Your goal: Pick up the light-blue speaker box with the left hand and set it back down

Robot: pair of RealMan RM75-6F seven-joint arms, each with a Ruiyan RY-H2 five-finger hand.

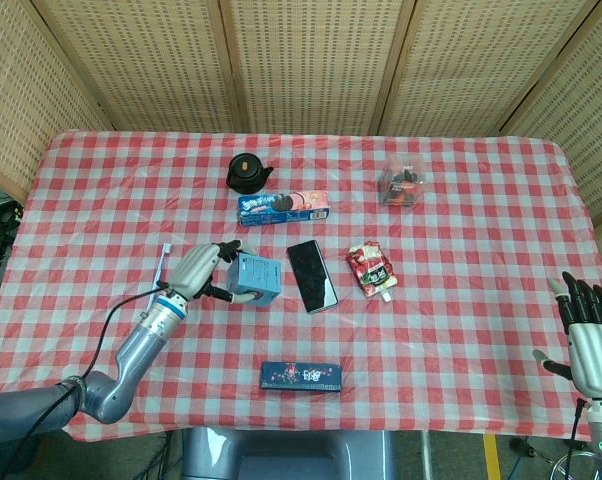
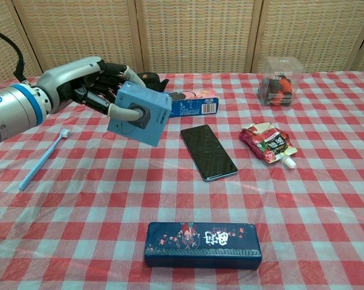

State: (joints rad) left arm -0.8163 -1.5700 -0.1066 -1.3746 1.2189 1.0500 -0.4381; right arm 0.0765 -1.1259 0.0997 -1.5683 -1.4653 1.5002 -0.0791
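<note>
My left hand (image 1: 199,270) (image 2: 94,84) grips the light-blue speaker box (image 1: 256,279) (image 2: 139,115) and holds it tilted in the air above the checked tablecloth, left of the black phone (image 1: 311,275) (image 2: 208,151). The thumb lies across the box's front face by the dark speaker circle; the fingers wrap its back. My right hand (image 1: 588,337) hangs open off the table's right front corner, in the head view only, holding nothing.
On the red-checked table (image 1: 461,230): a blue toothbrush (image 1: 158,282) (image 2: 43,158) at left, a black teapot (image 1: 247,173), a blue cookie box (image 1: 283,207) (image 2: 191,106), a red pouch (image 1: 371,269) (image 2: 268,142), a clear box (image 1: 402,184) (image 2: 279,81), a dark pencil case (image 1: 301,376) (image 2: 201,244) at front.
</note>
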